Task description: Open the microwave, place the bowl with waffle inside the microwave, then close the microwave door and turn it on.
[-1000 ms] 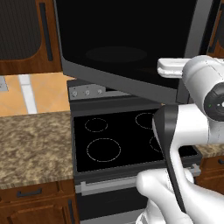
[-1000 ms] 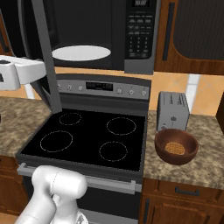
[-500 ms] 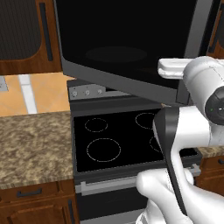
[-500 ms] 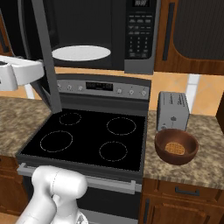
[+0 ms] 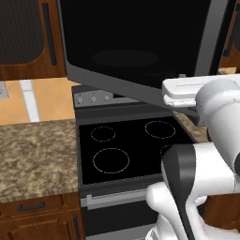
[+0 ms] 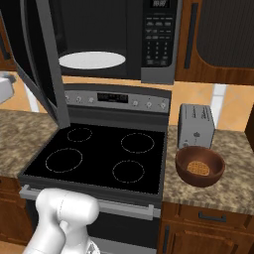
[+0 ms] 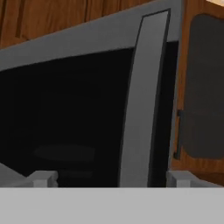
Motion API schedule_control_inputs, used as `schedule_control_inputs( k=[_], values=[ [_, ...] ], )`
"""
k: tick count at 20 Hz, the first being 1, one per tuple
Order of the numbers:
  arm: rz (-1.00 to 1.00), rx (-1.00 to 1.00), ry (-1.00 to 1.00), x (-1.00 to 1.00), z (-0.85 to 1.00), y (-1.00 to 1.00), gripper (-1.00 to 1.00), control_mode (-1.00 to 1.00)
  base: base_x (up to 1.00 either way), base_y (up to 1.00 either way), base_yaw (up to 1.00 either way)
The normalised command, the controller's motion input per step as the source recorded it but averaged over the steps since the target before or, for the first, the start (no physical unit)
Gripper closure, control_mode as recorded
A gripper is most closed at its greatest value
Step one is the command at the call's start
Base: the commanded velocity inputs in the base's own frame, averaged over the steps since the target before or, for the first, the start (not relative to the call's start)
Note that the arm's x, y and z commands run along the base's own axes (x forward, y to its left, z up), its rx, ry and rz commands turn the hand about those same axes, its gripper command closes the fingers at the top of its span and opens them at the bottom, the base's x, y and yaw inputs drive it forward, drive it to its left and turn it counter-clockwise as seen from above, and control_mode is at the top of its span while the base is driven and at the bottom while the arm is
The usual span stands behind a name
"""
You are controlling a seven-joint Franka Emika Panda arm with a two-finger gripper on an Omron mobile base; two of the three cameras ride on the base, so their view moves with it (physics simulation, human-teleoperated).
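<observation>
The microwave (image 6: 154, 39) is seen with its door (image 6: 37, 59) swung open above the stove (image 6: 99, 154), while the bowl (image 6: 200, 166) holding the waffle (image 6: 200, 167) is set beside the toaster (image 6: 195, 126).

The speckled granite counter (image 6: 233, 181) runs on both sides of the black-topped stove (image 6: 101, 156). To the right of the stove, the grey toaster (image 6: 195, 126) stands at the back of the counter, and the dark wooden bowl (image 6: 200, 165) sits just in front of it. The waffle (image 6: 200, 167) lies inside the bowl. Left of the stove, more granite counter (image 5: 35, 154) shows.
</observation>
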Motion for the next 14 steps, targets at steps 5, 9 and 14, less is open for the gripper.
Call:
schedule_control_inputs(
  k=[5,9,14],
  values=[
    [0.28,0.03,0.00,-0.35,0.24,-0.84,-1.00,-1.00,0.00,0.00,0.00],
    [0.35,0.08,0.00,-0.32,0.07,-0.96,-1.00,-1.00,0.00,0.00,0.00],
    [0.38,0.12,0.00,-0.09,0.00,-0.83,-1.00,-1.00,0.00,0.00,0.00]
  ],
)
